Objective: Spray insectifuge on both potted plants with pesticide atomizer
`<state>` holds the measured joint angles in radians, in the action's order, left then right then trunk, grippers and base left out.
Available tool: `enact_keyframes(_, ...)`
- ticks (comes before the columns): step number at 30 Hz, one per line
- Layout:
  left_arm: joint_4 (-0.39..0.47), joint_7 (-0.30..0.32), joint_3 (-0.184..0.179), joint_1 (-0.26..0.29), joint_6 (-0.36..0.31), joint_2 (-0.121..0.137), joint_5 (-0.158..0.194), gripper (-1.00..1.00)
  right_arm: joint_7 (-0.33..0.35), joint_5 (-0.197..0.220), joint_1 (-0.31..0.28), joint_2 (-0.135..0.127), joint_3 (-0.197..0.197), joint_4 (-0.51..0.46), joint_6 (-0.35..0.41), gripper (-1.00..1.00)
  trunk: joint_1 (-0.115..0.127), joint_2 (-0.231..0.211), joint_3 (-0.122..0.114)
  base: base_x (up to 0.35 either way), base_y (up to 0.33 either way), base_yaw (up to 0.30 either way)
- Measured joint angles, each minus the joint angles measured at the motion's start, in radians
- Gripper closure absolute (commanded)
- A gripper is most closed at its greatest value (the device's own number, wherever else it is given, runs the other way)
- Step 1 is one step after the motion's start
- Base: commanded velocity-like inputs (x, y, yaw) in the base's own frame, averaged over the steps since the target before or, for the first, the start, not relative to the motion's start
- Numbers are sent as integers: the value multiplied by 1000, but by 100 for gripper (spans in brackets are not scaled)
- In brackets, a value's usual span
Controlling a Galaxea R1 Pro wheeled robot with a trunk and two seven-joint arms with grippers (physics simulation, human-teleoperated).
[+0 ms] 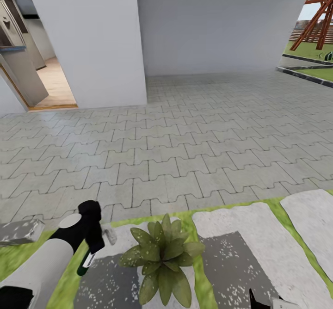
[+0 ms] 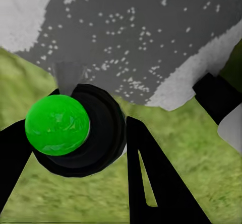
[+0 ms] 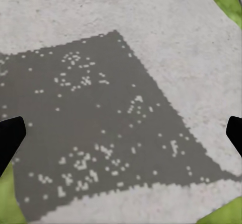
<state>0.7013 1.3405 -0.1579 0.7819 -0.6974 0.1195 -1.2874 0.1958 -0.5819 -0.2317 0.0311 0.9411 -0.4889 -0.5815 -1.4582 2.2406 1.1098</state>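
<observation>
Left gripper (image 1: 92, 242) clamped around the spray bottle (image 1: 86, 262), held low just beside the potted plant (image 1: 161, 258), on its left in the head view. Bottle seen end-on in the left wrist view as a green cap (image 2: 57, 125) ringed in black between the fingers (image 2: 151, 178). Likely light and rigid, smooth plastic, prone to slip or twist in the grip; best held around the slim middle of the body, nozzle end left free. Plant rooted among grey stepping stones (image 1: 240, 235) and grass, at the edge of the paved yard (image 1: 185, 133). Right gripper (image 3: 121, 138) hanging spread wide over a stone just right of the plant, holding nothing. Second plant not visible.
</observation>
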Motion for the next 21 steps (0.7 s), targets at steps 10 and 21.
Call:
enact_keyframes(10,-10,-6,6,-48,2,-1,5,100,0,0,0,0,0,0,0,-100,0,0,0,3,2,0)
enact_keyframes(21,8,-7,6,-25,0,-93,2,100,0,0,0,0,0,-1,0,-100,0,0,0,0,0,0)
